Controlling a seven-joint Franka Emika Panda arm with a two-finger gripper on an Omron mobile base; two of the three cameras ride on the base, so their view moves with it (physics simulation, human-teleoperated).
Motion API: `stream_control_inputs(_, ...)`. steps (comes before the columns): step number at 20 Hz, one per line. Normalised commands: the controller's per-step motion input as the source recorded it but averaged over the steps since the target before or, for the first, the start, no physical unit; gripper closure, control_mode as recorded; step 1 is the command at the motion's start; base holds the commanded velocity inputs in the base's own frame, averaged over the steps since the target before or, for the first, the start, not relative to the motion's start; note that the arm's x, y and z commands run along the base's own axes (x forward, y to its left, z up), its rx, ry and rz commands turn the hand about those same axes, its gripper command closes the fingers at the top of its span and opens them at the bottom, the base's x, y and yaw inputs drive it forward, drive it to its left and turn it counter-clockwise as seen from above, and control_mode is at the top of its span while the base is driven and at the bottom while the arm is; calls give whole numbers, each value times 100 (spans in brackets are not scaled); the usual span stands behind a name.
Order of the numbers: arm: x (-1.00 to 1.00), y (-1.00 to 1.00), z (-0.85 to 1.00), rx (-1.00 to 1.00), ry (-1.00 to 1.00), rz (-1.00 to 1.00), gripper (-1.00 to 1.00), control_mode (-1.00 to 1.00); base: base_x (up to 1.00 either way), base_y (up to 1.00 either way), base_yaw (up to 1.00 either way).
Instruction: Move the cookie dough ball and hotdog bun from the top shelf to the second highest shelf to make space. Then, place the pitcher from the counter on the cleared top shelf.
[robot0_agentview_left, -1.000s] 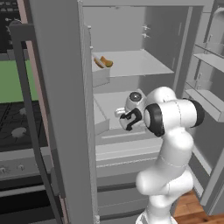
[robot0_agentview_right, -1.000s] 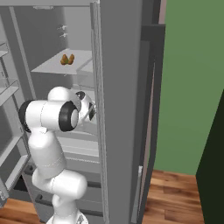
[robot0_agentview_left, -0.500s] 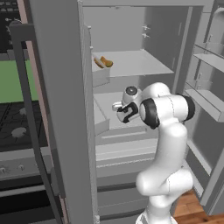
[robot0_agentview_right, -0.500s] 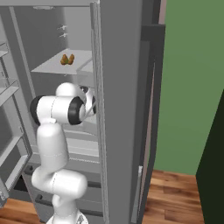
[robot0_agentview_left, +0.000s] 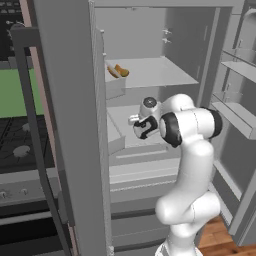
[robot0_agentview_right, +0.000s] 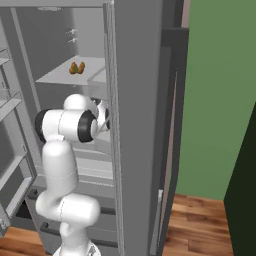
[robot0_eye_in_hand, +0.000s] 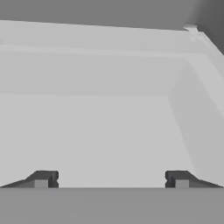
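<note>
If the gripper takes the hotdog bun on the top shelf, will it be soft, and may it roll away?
The hotdog bun looks like bread, so it is probably soft and light, and a firm squeeze may dent it. Its shape seems elongated, so it would likely slide rather than roll on the flat top shelf.
</note>
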Motion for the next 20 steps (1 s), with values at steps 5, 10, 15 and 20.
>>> stream_control_inputs(5,-49,0,15,0,0,0,-100,-100,0,0,0)
stream_control_inputs(10,-68,0,40,0,0,0,-100,-100,0,0,0)
stream_control_inputs(15,-65,8,62,0,-5,0,-100,-100,0,0,0)
stream_control_inputs(20,-64,19,81,0,-9,3,-100,-100,0,0,0)
